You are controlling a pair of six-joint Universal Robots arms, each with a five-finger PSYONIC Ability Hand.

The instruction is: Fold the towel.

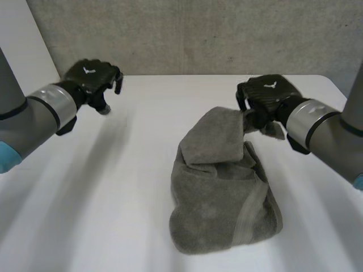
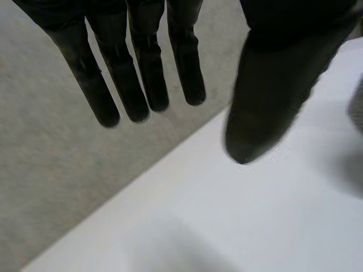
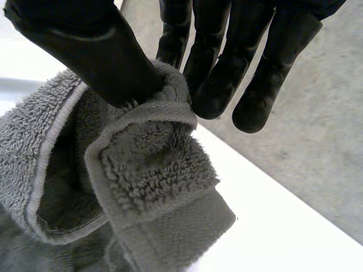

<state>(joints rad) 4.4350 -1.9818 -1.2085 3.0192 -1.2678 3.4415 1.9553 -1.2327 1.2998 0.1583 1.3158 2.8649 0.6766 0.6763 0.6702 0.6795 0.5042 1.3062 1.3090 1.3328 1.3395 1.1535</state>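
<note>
One hand has the grey towel [image 1: 224,198]: the right hand [image 1: 266,95] pinches a hemmed corner between thumb and fingers, raised at the heap's far side. The towel lies bunched on the white table [image 1: 113,215], right of centre. The left hand [image 1: 91,76] hangs empty with half-curled fingers, well apart from the cloth. The step looks like spreading before folding; next, the left hand probably needs a second corner so the cloth can be drawn flat.

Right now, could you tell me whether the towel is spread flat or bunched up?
Bunched, not spread: the towel lies in a rumpled heap on the table, one corner pinched by the right hand.
</note>
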